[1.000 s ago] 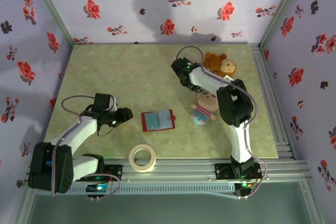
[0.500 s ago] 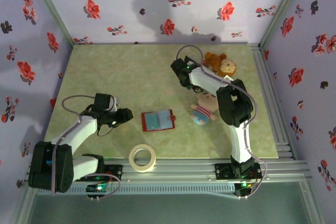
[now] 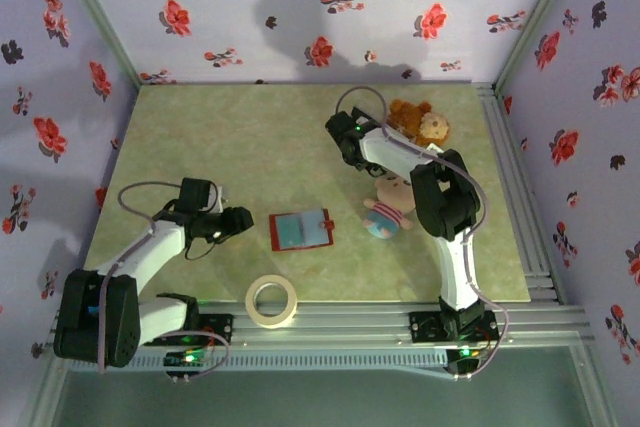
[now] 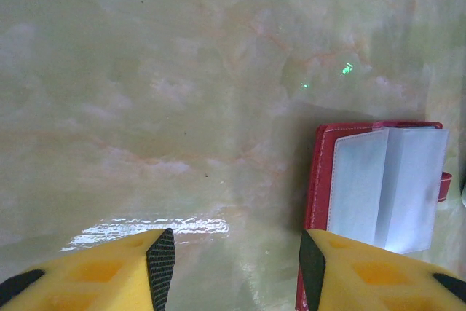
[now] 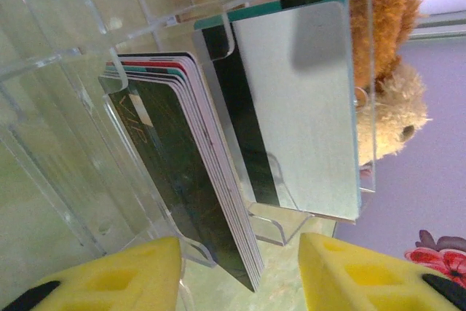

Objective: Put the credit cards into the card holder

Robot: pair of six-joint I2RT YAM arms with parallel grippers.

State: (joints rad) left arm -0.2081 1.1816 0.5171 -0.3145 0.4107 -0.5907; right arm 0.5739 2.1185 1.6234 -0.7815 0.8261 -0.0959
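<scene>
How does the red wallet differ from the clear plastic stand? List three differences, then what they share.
The red wallet is opaque; the clear stand is see-through. The wallet lies open and flat on the table; the stand has upright slots. The stand holds cards; no card shows in the wallet's pockets. Both are made to hold cards.

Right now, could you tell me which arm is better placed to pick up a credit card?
Right. The right gripper faces the credit cards in the clear stand; the left gripper is open beside the card holder.
</scene>
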